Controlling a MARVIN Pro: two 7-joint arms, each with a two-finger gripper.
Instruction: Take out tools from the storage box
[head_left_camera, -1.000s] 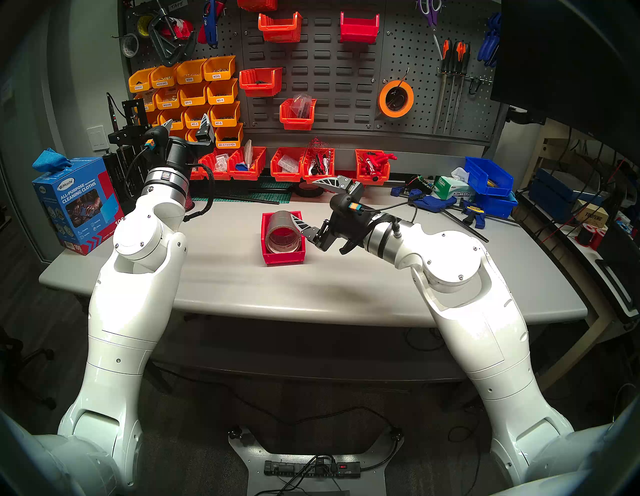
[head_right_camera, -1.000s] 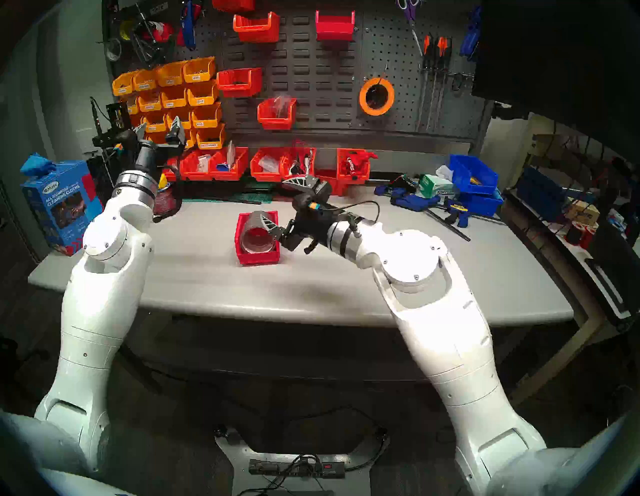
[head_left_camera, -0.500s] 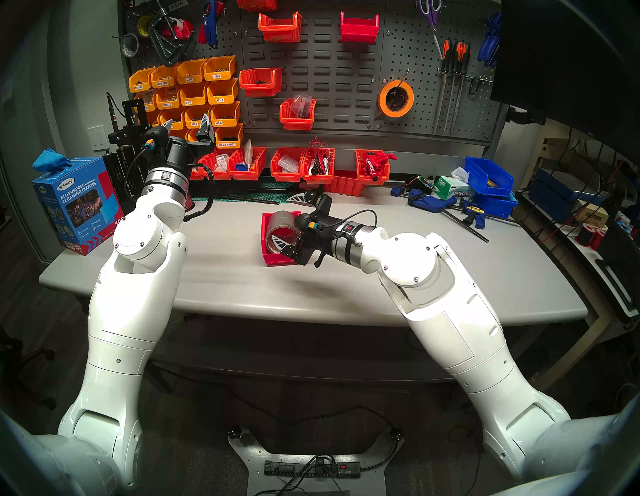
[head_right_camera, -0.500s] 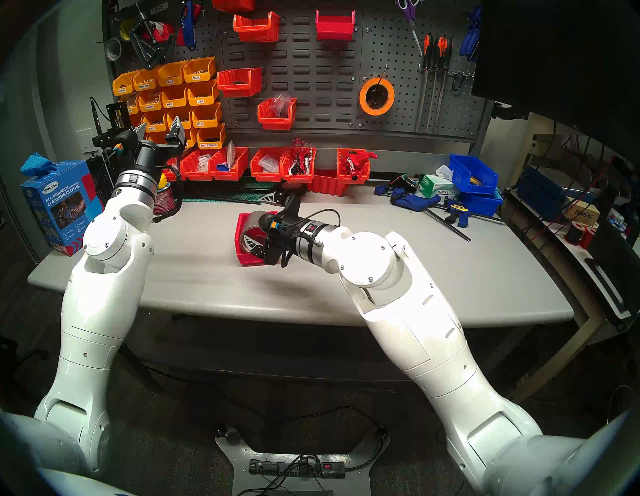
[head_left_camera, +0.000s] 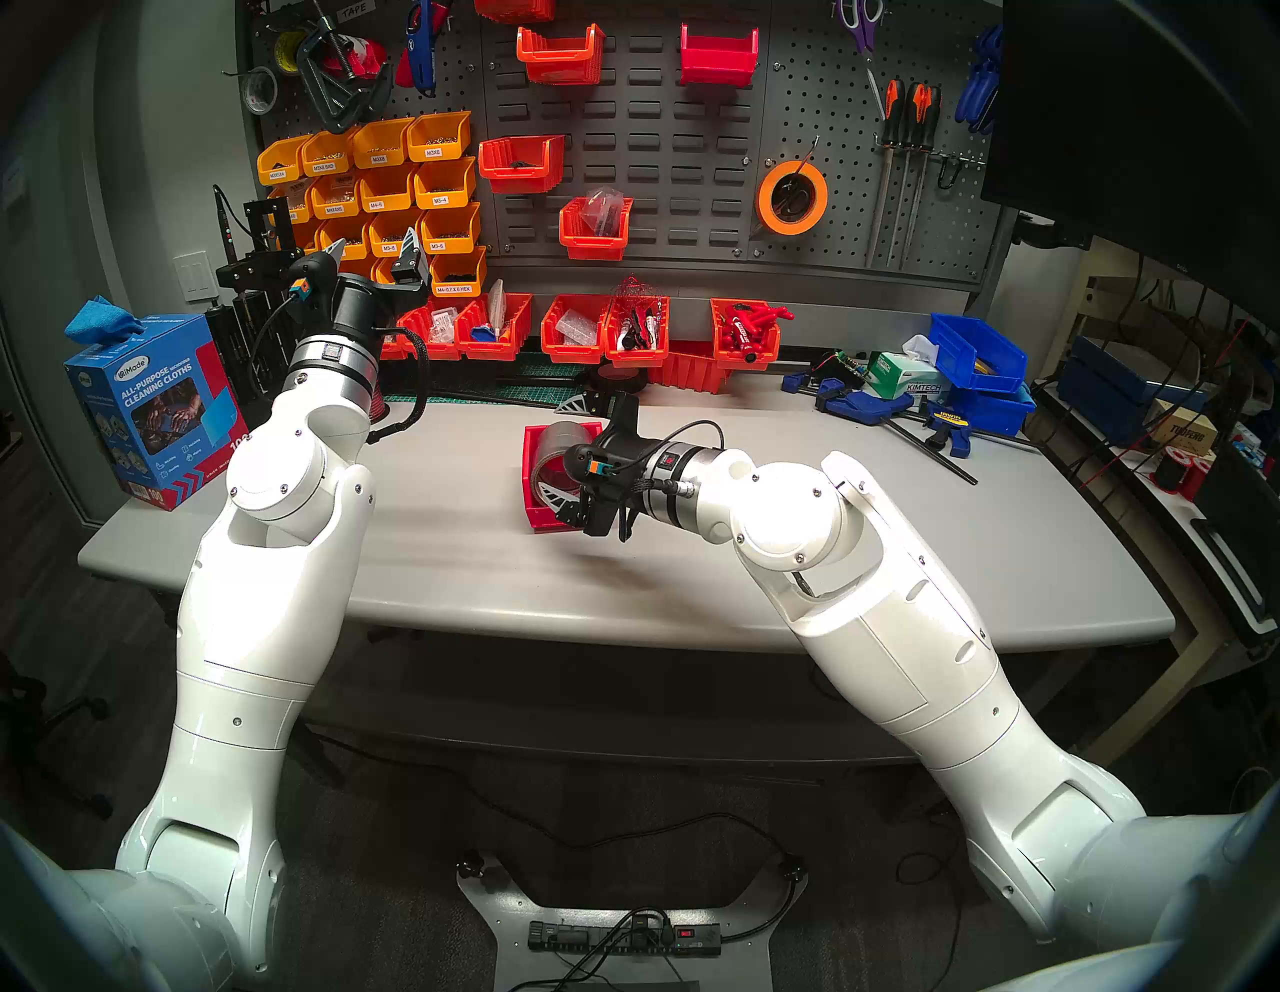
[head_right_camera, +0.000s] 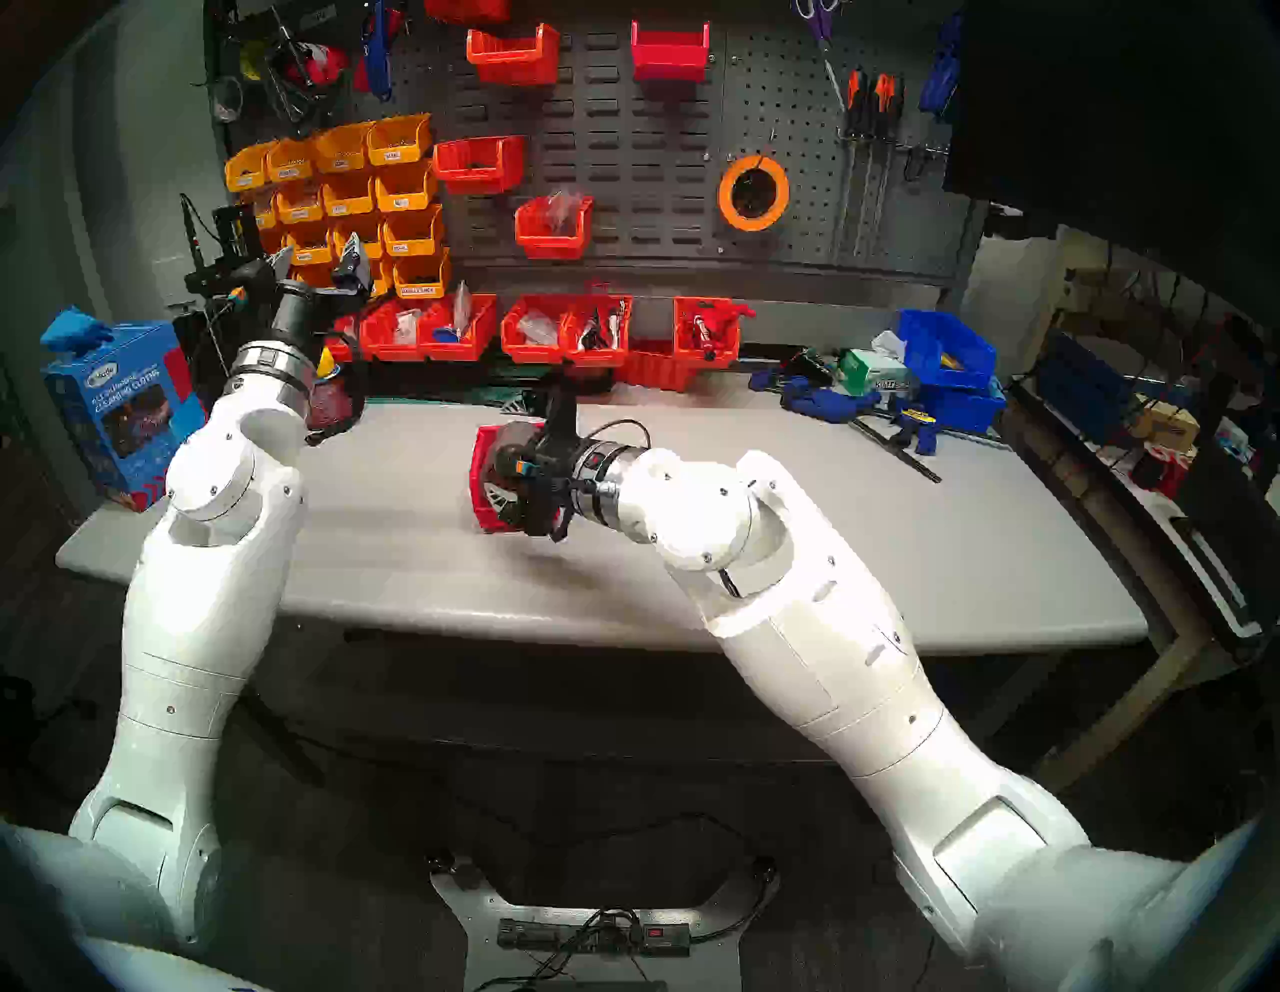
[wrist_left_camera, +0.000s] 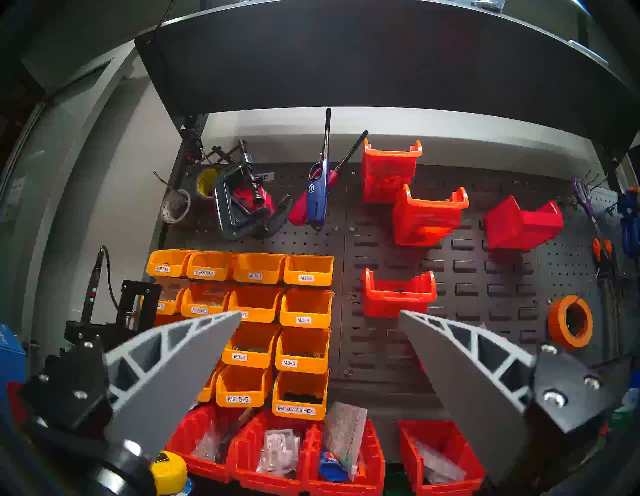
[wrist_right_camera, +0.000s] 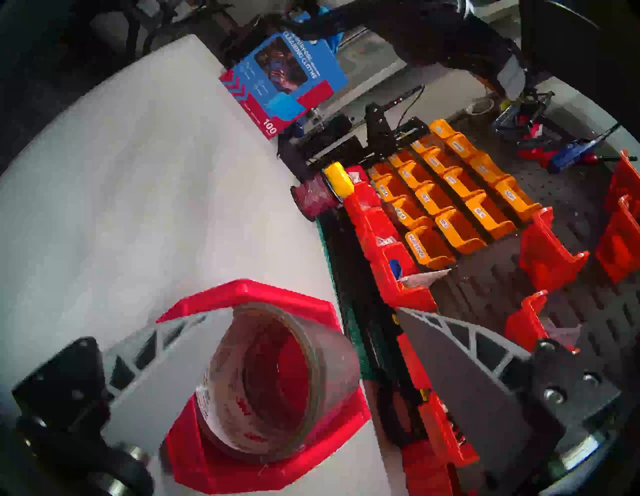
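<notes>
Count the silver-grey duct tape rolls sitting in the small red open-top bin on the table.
1 for certain: a silver-grey duct tape roll on its side in the small red open-top bin. It looks long, so a second may sit hidden behind it.

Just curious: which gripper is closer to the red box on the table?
Right gripper: open, straddling the tape rolls in the red box. Left gripper: raised by the yellow bins.

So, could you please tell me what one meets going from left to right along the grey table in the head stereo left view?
Blue cardboard box of cleaning cloths → small red plastic storage box holding silver-grey tape rolls → open right gripper → green-and-white tissue box → stacked blue plastic bins.
</notes>
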